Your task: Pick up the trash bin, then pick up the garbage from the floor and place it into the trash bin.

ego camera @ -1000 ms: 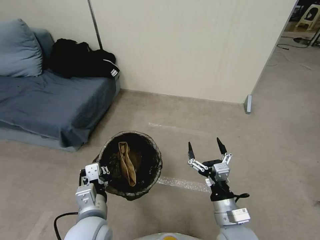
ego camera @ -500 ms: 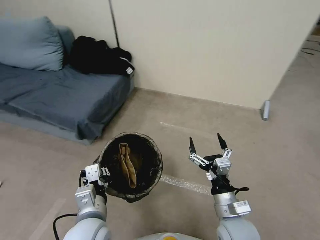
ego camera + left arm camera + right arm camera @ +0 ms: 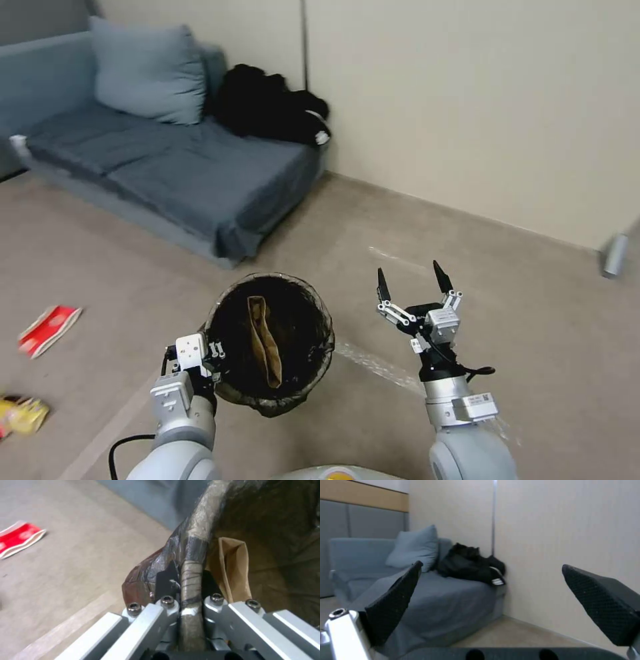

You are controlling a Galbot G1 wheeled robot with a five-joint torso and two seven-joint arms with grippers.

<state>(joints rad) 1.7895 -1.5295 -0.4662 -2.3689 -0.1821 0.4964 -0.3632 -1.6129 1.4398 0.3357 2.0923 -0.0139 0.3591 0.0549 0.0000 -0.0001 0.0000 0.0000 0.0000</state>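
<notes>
The left gripper (image 3: 212,351) is clamped on the rim of the small round bin lined with a dark plastic bag (image 3: 313,363), holding it above the beige floor (image 3: 507,267) with a tan paper bag (image 3: 265,340) inside. The right gripper (image 3: 410,283) hovers beside the bin, fingers (image 3: 391,602) spread apart and empty. A red wrapper (image 3: 48,329) and what appears to be a yellow wrapper (image 3: 25,415) lie on the floor, well apart from the bin, near the grey-blue sofa (image 3: 167,173).

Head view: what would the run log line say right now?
left gripper: shut on trash bin rim | right gripper: open, empty | paper bag: binned | red wrapper: floor
</notes>
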